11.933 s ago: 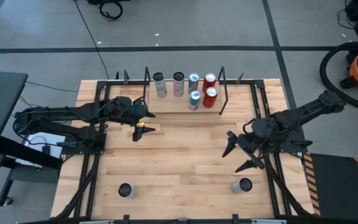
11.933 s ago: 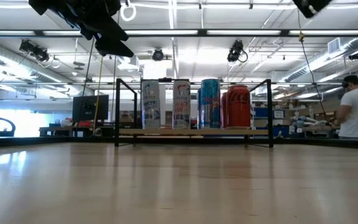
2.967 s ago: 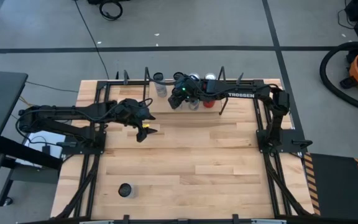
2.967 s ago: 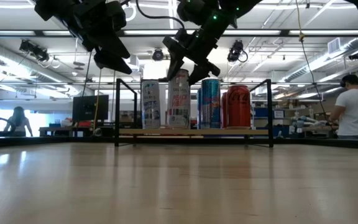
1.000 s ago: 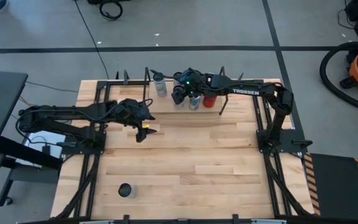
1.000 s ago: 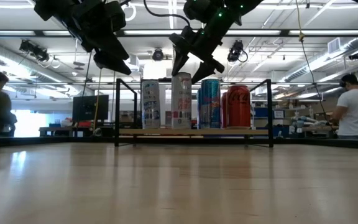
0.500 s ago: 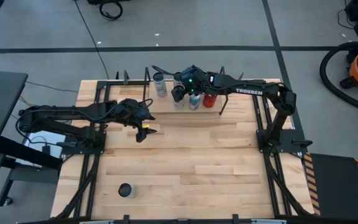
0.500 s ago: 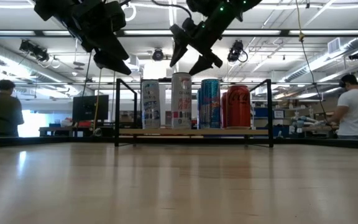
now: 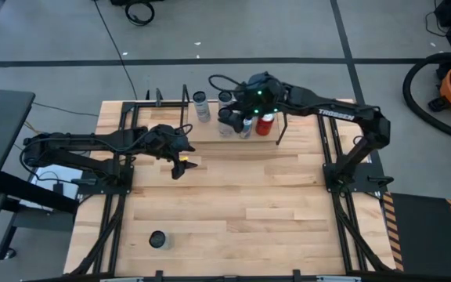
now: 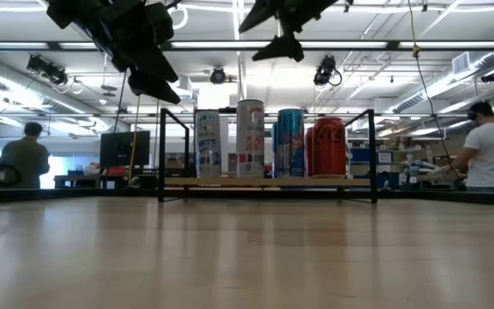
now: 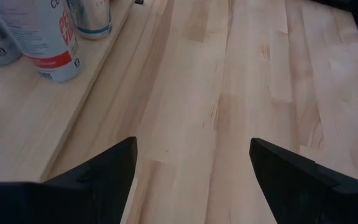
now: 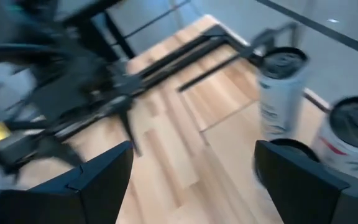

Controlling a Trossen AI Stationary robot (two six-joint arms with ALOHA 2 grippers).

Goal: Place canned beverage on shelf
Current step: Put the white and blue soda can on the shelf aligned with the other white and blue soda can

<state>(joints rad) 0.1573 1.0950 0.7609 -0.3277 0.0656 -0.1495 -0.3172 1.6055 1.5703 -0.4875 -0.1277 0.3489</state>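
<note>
The shelf (image 9: 210, 135) is a pale board between two black wire frames at the table's far middle. Several cans stand upright on it: a white-and-blue one (image 10: 207, 143), a tall white-and-pink one (image 10: 250, 138), a blue one (image 10: 290, 142) and a red one (image 10: 327, 146). My right gripper (image 10: 249, 45) hangs open above the tall white-and-pink can, clear of it, with nothing between its fingers (image 12: 191, 168). My left gripper (image 9: 180, 162) waits open above the table, just near and left of the shelf, also with nothing between its fingers (image 11: 191, 168).
One more can (image 9: 157, 239) stands upright near the table's front left corner. The shelf's upright wire frames (image 10: 161, 154) flank the cans. Bare wood spreads across the table's middle and near right. People stand in the room beyond the table.
My right gripper has risen straight off the tall white-and-pink can, tipping and rolling a little, and stays open. The can stands upright on the shelf where it was.
</note>
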